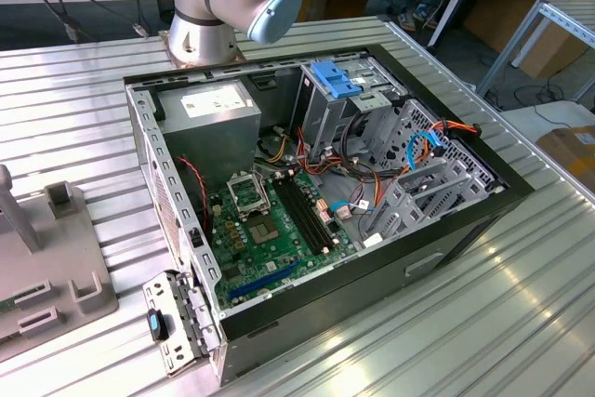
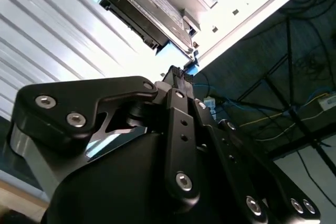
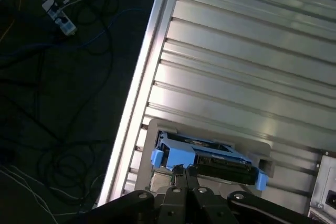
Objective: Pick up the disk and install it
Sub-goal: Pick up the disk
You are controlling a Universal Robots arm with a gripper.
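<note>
One concern: the black gripper's [image 3: 185, 170] jaws sit pressed together just beside the blue-railed silver-grey rectangular disk [image 3: 210, 158] near the ribbed metal worktop's [image 3: 252, 51] edge, so I favour a square, centred grip.

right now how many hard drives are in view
1. The blue-railed hard drive sits on a grey holder near the table edge, ahead of the tool. Others may be hidden inside the computer case.
</note>
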